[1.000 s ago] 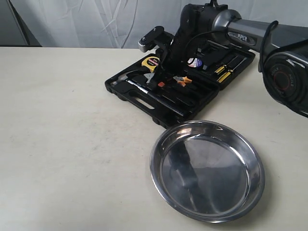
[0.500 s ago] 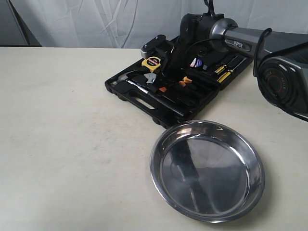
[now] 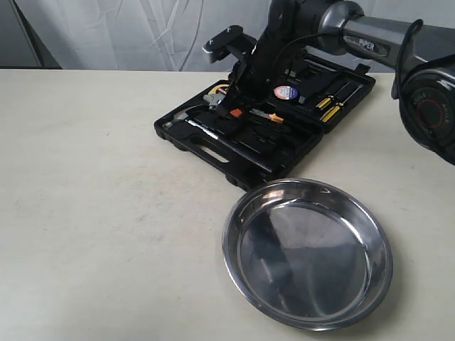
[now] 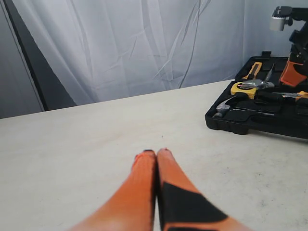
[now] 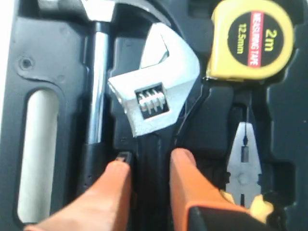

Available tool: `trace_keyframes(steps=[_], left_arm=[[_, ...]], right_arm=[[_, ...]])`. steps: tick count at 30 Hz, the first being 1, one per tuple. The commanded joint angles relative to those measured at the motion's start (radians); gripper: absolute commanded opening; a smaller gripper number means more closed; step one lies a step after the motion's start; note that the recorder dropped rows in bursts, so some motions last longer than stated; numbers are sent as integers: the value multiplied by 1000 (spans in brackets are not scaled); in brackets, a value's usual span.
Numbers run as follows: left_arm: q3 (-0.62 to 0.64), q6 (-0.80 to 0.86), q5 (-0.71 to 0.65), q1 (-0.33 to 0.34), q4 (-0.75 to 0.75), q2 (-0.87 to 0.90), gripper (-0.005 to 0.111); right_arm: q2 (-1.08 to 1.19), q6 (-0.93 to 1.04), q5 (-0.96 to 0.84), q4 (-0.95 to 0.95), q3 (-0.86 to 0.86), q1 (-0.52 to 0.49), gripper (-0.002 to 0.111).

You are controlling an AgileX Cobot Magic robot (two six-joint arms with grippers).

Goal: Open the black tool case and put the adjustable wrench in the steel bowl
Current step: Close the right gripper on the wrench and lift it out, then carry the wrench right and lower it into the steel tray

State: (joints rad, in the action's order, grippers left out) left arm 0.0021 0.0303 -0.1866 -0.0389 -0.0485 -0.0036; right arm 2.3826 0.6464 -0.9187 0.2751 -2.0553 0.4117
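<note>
The black tool case (image 3: 207,144) lies open on the table behind the steel bowl (image 3: 232,241), which holds nothing. My right gripper (image 3: 231,108) reaches down into the case's left half. In the right wrist view the right gripper (image 5: 149,161) is shut on the black handle of the adjustable wrench (image 5: 156,94), one orange finger on each side. The silver head of the adjustable wrench (image 3: 212,99) is raised a little above its slot. My left gripper (image 4: 156,153) is shut with nothing in it, high over bare table, well left of the case (image 4: 231,120).
A hammer (image 5: 98,72), a yellow tape measure (image 5: 252,38) and pliers (image 5: 244,163) lie in the case around the wrench. Screwdrivers (image 3: 330,106) sit in the open lid at the back. A white curtain (image 4: 144,43) hangs behind the table.
The right gripper dipped into the case, then rose. The wrench's head now stands higher over the tray than before. The bowl and the case have not moved.
</note>
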Motion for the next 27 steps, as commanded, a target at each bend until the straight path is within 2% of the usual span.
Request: trace_keyframes(steps=[1,8,12,16,21,27], left_arm=[[-2,0,6,-4,2,4,0],[-2,0,6,-4,2,4,0],[-2,0,6,-4,2,4,0],[-2,0,6,-4,2,4,0],[-2,0,6,-4,2,4,0],[-2,0,6,-4,2,4,0]], right_arm=[[-51,9,-22,7,-5,-3,-1],[-119,-45,-203,7,1,-3,-1],[-200,-78,-196,31,105,-3,-1],[-345,-127,-46,49,344,-2,-1],[-557,-242,174,51,743,-2,-1],[-728,-284,329,53,1127,-2,-1]])
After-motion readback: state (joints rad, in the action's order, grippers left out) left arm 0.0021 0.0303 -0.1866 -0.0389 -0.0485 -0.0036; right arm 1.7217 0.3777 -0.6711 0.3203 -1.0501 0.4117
